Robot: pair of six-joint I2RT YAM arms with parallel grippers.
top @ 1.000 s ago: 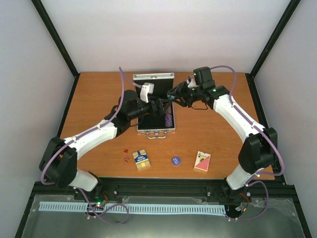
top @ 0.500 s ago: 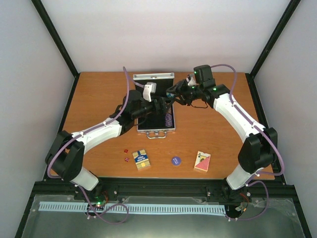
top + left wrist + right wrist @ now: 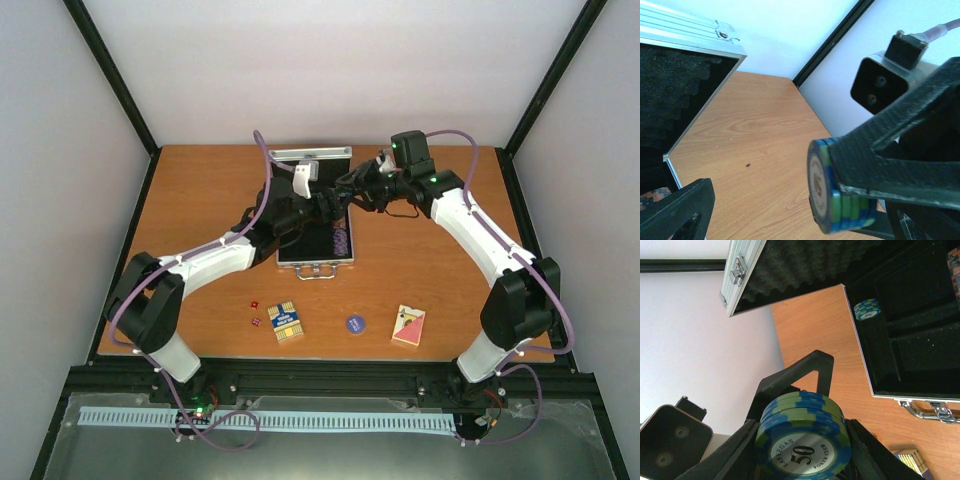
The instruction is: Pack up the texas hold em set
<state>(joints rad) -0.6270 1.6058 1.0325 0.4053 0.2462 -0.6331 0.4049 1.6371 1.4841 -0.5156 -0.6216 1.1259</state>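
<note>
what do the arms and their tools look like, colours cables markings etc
The left arm and right arm have white links, black joints and black bases. A purple cable loops along each. Small green lights glow on the right arm. The left tool and right tool have black, angular, open-frame fingers, with a boxy camera behind each. No markings show.

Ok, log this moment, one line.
right tool: shut on chip stack | left tool: open | case: open, chips inside | blue-yellow deck, red deck, dice, blue disc: on table
</note>
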